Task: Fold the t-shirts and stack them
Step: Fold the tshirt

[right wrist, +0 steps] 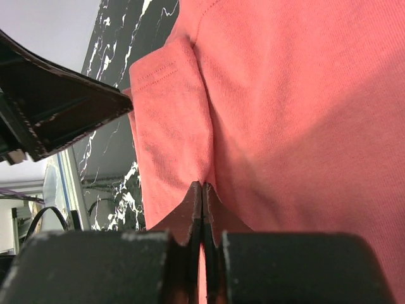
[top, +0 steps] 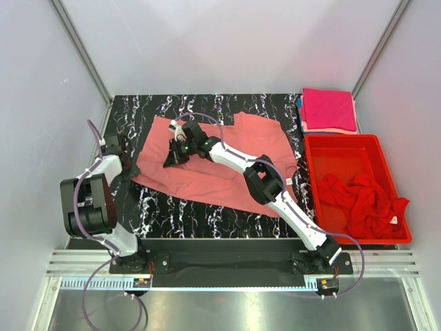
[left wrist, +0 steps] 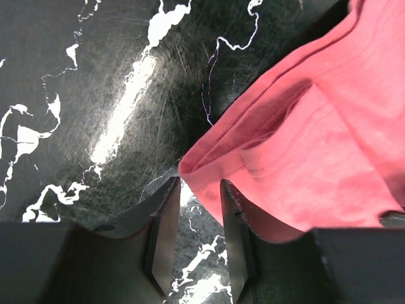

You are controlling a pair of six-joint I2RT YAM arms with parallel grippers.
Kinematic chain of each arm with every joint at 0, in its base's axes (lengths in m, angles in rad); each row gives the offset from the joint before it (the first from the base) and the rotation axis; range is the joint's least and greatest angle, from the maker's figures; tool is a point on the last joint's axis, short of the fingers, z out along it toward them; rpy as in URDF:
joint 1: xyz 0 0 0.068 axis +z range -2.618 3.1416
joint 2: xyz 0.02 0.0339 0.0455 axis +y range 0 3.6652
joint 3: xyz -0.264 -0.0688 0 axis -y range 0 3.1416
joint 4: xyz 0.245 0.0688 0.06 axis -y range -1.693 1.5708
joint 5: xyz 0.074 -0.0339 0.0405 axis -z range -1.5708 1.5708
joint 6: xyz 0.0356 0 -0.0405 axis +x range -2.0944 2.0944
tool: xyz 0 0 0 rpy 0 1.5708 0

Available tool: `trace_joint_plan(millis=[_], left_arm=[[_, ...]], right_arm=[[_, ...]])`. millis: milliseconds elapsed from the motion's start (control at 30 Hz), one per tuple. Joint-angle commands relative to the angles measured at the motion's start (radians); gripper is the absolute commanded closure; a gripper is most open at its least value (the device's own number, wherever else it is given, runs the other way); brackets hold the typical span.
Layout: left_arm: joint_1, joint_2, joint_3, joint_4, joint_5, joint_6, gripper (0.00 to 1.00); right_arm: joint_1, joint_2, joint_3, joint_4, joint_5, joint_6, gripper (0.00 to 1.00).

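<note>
**Top external view.**
- Item: salmon-pink t-shirt (top: 234, 172). It lay spread across the middle of the black marbled table (top: 179, 214), its near side already folded over.
- Item: my right pincer (top: 172, 158). It was down on the shirt's left part, the arm reaching in from lower right.
- Item: my left pincer (top: 129, 169). It was at the shirt's left edge.
- Item: folded magenta-pink t-shirt (top: 328, 109), upper right of the frame. It lay on top of a paler folded piece, and I judged this to be the stack begun.
- Item: red bin (top: 344, 141), right of the frame. It held crumpled red t-shirts (top: 362, 200), unfolded.

**Left wrist view.**
- Left pincer (left wrist: 197, 190): the jaws stood a little apart and held nothing that I could see.
- A hemmed corner of the salmon-pink t-shirt (left wrist: 316, 158) sat right at the pincer's mouth. Bare table (left wrist: 95, 95) filled the upper left.

**Right wrist view.**
- Right pincer (right wrist: 202, 196): the jaws were closed tip to tip.
- The creases of the salmon-pink t-shirt (right wrist: 285, 114) ran into the tips, so I judged a pinch of cloth to be held there. The shirt's bottom hem showed at upper left.

**Tally.** At least one shirt was folded and stacked. The salmon-pink shirt was at the start of its fold. The bin's red shirts were still to do, so the greater part of the task remained.
</note>
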Motion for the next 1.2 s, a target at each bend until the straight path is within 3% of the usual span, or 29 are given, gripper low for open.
trace_joint_plan(millis=[0, 400, 567, 733, 833, 867, 900, 1100, 1167], left_arm=[[-0.002, 0.016, 0.037, 0.057, 0.014, 0.046, 0.62], [-0.002, 0.068, 0.087, 0.057, 0.037, 0.165, 0.59], [-0.005, 0.096, 0.086, 0.043, 0.04, 0.16, 0.72], [-0.006, 0.097, 0.092, 0.012, 0.02, 0.148, 0.74], [-0.009, 0.096, 0.09, 0.006, 0.023, 0.142, 0.87], [-0.009, 0.094, 0.095, 0.003, 0.024, 0.137, 0.99], [-0.011, 0.091, 0.095, -0.003, 0.024, 0.134, 1.0], [-0.013, 0.047, 0.112, -0.052, -0.026, 0.114, 1.0], [-0.011, 0.046, 0.118, -0.07, -0.048, 0.116, 0.91]], right_arm=[[-0.001, -0.004, 0.035, 0.044, 0.005, 0.009, 1.0], [0.001, -0.018, -0.005, 0.062, -0.006, 0.006, 1.0], [-0.001, -0.013, 0.002, 0.07, -0.004, 0.013, 1.0], [-0.001, -0.016, 0.005, 0.07, 0.002, 0.017, 1.0], [0.001, -0.023, 0.001, 0.072, 0.004, 0.017, 1.0], [-0.001, -0.023, -0.002, 0.07, 0.005, 0.017, 1.0], [-0.001, -0.026, -0.004, 0.07, 0.007, 0.017, 1.0], [-0.002, -0.038, -0.016, 0.069, 0.034, 0.02, 1.0], [-0.002, -0.041, -0.015, 0.075, 0.036, 0.029, 1.0]])
